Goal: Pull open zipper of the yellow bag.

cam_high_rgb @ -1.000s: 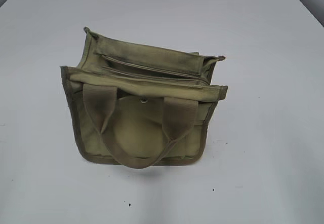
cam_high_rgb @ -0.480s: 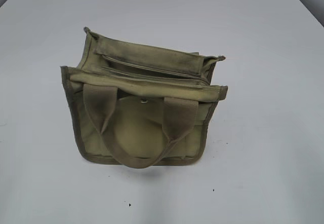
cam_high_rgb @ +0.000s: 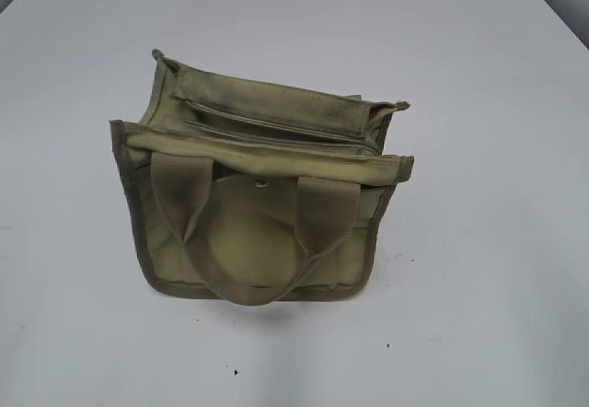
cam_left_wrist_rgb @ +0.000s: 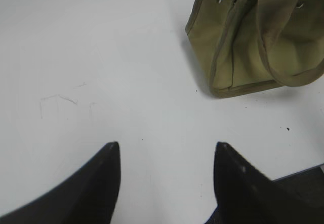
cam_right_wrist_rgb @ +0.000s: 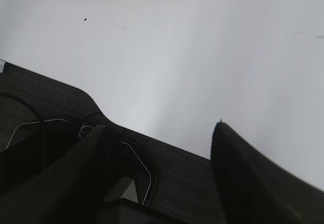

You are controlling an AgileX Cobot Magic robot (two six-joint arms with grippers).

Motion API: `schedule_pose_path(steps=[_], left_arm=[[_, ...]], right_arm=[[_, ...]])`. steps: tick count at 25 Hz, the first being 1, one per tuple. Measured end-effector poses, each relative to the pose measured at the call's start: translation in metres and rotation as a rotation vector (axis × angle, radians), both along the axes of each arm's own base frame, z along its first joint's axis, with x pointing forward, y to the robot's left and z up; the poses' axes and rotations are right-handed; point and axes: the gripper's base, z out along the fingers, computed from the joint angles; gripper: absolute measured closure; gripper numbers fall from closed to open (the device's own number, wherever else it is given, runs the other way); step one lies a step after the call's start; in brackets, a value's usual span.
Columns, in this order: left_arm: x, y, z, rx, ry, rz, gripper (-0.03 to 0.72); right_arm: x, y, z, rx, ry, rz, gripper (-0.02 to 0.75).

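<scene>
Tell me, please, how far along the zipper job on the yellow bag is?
Nothing looks done: the yellow bag stands untouched on the white table, and its zipper appears closed. Nothing is in hand: the left tool and the right tool are both open and empty, away from the bag. Reaching, gripping the pull and opening remain.

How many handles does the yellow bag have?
1 shows clearly: a wide webbing loop handle hanging down the front of the yellow bag. Another may be hidden on the far side.
</scene>
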Motion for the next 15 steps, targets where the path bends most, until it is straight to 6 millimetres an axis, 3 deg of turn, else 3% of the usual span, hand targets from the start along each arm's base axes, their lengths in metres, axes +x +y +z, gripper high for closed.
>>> schedule_pose_path(steps=[8, 15], left_arm=[[0.0, 0.0, 0.0, 0.0, 0.0, 0.045, 0.235], [-0.002, 0.001, 0.0, -0.002, -0.016, 0.124, 0.235]], right_arm=[[-0.004, -0.005, 0.003, 0.029, -0.037, -0.087, 0.248], [-0.038, -0.015, 0.012, 0.101, -0.291, -0.295, 0.248]])
